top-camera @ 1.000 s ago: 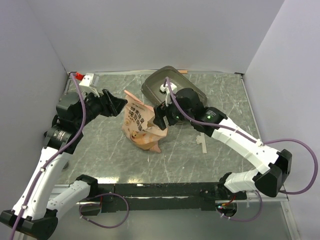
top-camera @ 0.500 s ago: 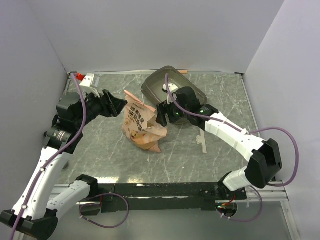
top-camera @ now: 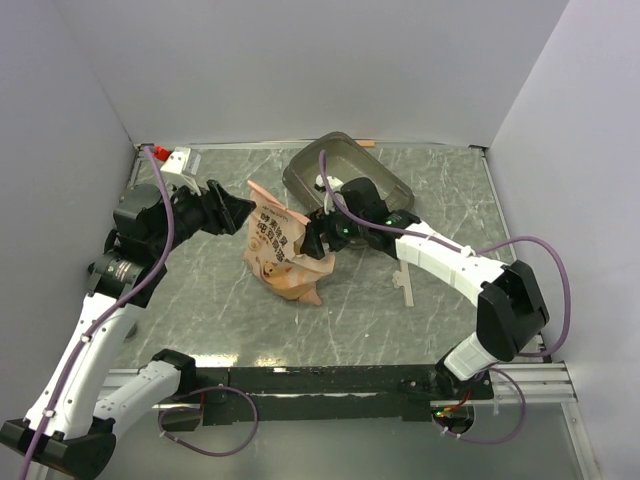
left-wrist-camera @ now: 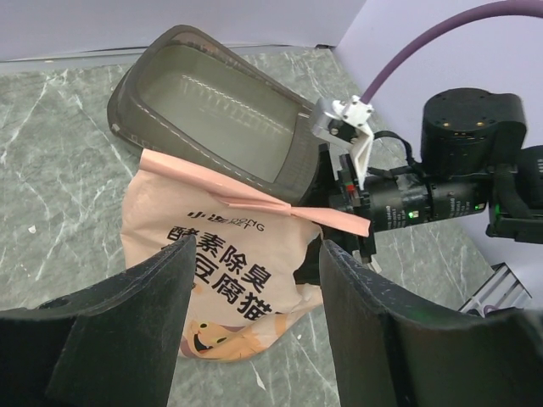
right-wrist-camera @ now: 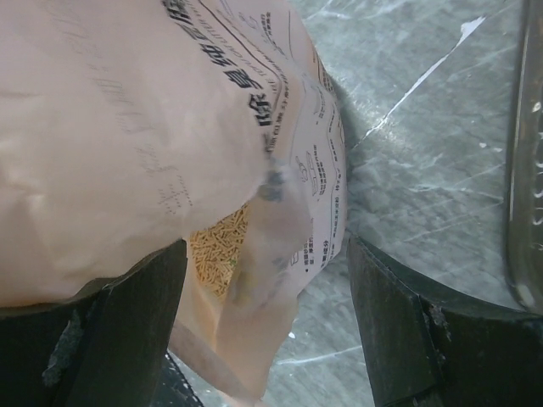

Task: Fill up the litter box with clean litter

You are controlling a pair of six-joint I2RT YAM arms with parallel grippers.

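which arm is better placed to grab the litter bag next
Probably right: the right gripper stands open with the bag's edge between its fingers. The left gripper, also open, sits short of the bag.

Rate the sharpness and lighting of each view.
Top view: evenly lit, sharp, faint shadows on the table. Left wrist: bag print crisp, fingers dark. Right wrist: bag very close, its flap smeared, litter soft.
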